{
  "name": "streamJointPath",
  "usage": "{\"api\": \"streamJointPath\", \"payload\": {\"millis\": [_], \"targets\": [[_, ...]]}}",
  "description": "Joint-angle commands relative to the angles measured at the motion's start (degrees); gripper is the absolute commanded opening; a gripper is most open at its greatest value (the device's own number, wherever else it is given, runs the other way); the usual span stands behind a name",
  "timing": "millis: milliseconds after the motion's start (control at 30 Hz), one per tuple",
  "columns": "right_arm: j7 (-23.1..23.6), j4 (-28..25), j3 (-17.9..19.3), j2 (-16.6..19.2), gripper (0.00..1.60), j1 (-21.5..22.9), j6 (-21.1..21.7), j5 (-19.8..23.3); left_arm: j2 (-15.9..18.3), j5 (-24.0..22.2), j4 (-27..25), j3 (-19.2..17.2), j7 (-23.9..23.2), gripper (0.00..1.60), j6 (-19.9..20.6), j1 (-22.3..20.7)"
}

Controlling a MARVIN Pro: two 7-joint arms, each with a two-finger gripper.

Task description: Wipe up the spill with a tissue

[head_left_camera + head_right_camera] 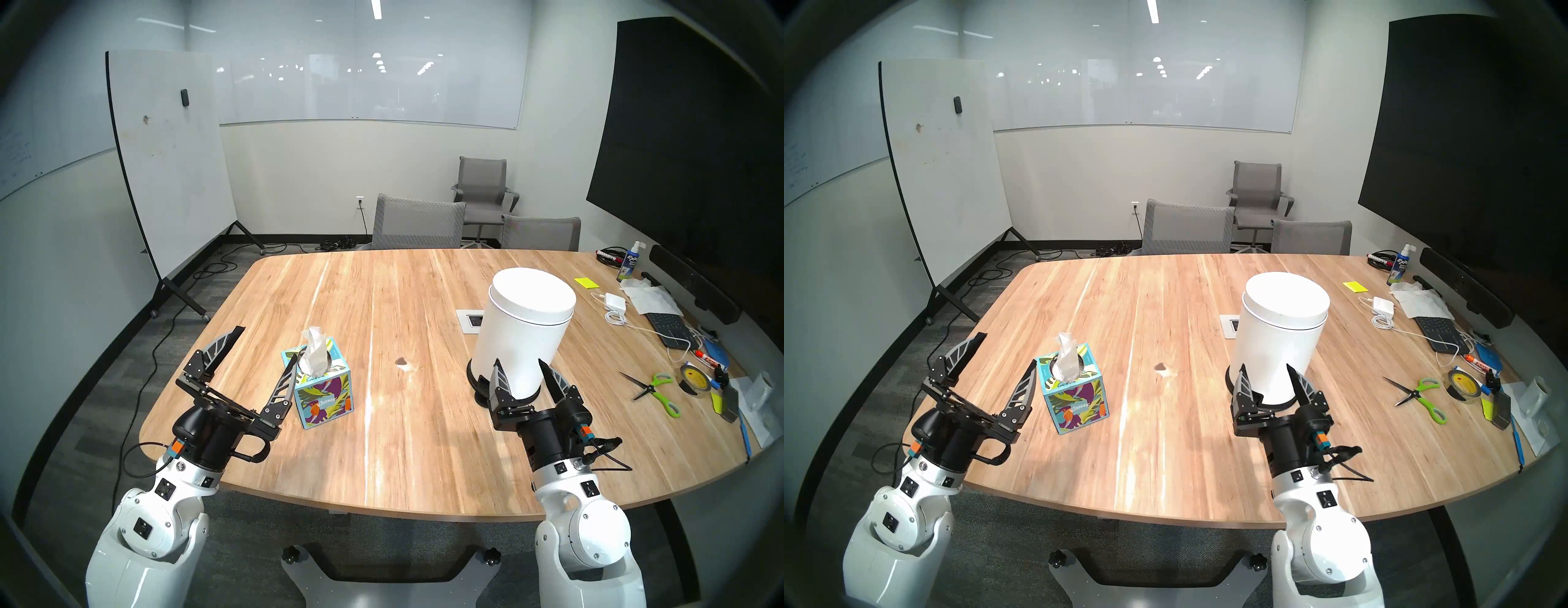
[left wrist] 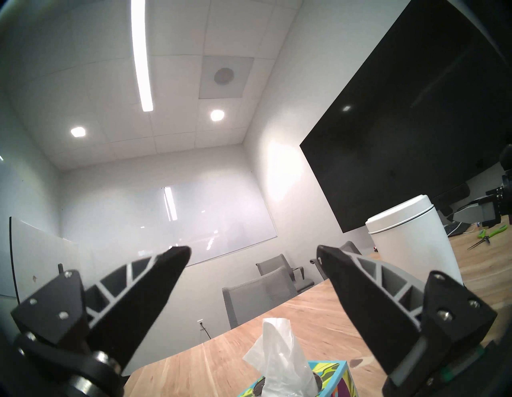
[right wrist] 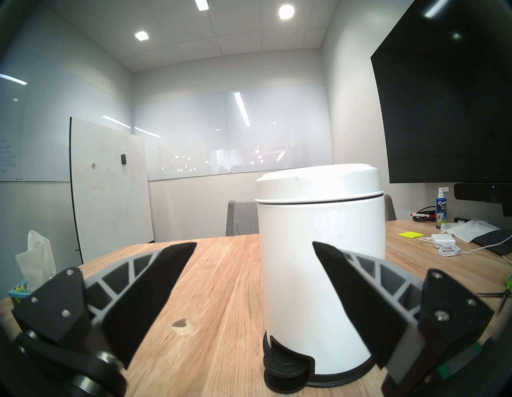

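Tissue [image 1: 314, 352] is poking up out of the top of the leaf-printed Kleenex box [image 1: 324, 392], which is sitting on the wooden table [image 1: 424, 458] to the robot's left of the spill [image 1: 401, 361], a small dark brown blotch lying well apart from the box toward the middle. The left gripper [image 1: 263, 346] is hovering just beside the box with its jaws spread wide and holding nothing; the right gripper [image 1: 519, 369] is likewise standing wide and empty in front of the white pedal bin [image 1: 522, 331]. That sheet is looking thin, soft and nearly weightless, so it is likely going to crumple and could tear under a hard pinch. The peak of the upstanding tuft seems the best place to take hold, pulling straight up, since the light box may be lifting along with it.
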Motion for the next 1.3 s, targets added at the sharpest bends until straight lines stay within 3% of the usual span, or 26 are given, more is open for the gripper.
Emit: {"api": "streamJointPath", "payload": {"millis": [0, 267, 433, 567, 633, 933, 1167, 1200, 1267], "targets": [[0.1, -1.2, 0.0, 0.1, 1.60, 0.1, -0.2, 0.0, 3.9, -3.9, 1.1, -0.6, -3.5, 1.60, -3.9, -0.7], [0.1, -1.2, 0.0, 0.1, 1.60, 0.1, -0.2, 0.0, 6.8, -8.0, 2.9, -0.6, -7.3, 1.60, -3.7, -2.1], [0.1, -1.2, 0.0, 0.1, 1.60, 0.1, -0.2, 0.0, 9.2, -10.3, 3.5, 0.0, -9.3, 1.60, -0.1, -3.8], [0.1, -1.2, 0.0, 0.1, 1.60, 0.1, -0.2, 0.0, 9.6, -8.3, 2.7, -0.7, -10.4, 1.60, -0.1, -4.7], [0.1, -1.2, 0.0, 0.1, 1.60, 0.1, -0.2, 0.0, 10.2, -8.9, 2.3, -0.5, -10.8, 1.60, 1.8, -4.8], [0.1, -1.2, 0.0, 0.1, 1.60, 0.1, -0.2, 0.0, 11.5, -8.3, 2.0, -0.3, -13.1, 1.60, 2.5, -6.7], [0.1, -1.2, 0.0, 0.1, 1.60, 0.1, -0.2, 0.0, 13.2, -8.6, 1.3, 0.3, -14.7, 1.60, 7.4, -7.9], [0.1, -1.2, 0.0, 0.1, 1.60, 0.1, -0.2, 0.0, 13.3, -9.2, 1.1, 0.3, -14.4, 1.60, 9.8, -7.6], [0.1, -1.2, 0.0, 0.1, 1.60, 0.1, -0.2, 0.0, 12.0, -8.2, 0.7, -0.4, -13.2, 1.60, 9.7, -6.8]]}}
